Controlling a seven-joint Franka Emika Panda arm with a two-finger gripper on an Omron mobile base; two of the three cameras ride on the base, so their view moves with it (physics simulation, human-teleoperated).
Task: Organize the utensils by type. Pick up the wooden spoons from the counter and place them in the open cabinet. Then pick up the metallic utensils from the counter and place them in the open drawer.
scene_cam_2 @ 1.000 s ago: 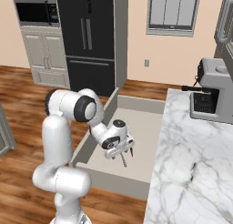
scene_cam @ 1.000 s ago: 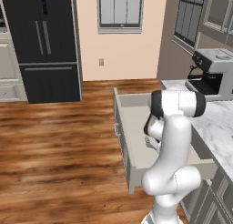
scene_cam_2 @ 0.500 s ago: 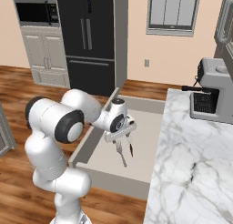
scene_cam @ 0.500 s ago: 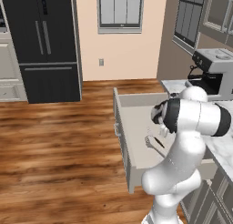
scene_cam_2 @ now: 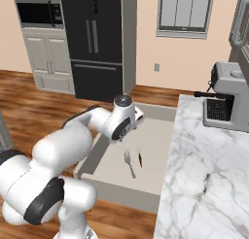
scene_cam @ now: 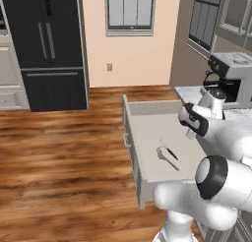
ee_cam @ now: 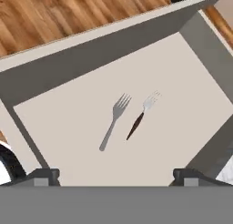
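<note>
Now two forks (ee_cam: 113, 120) lie in one drawer (ee_cam: 191, 77).

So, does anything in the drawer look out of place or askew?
Nothing stands out. The fork and the black-handled utensil lie flat on the drawer floor, side by side, apart, both slanted the same way. No spill or damage shows. The open gripper hovers above them, holding nothing.
</note>
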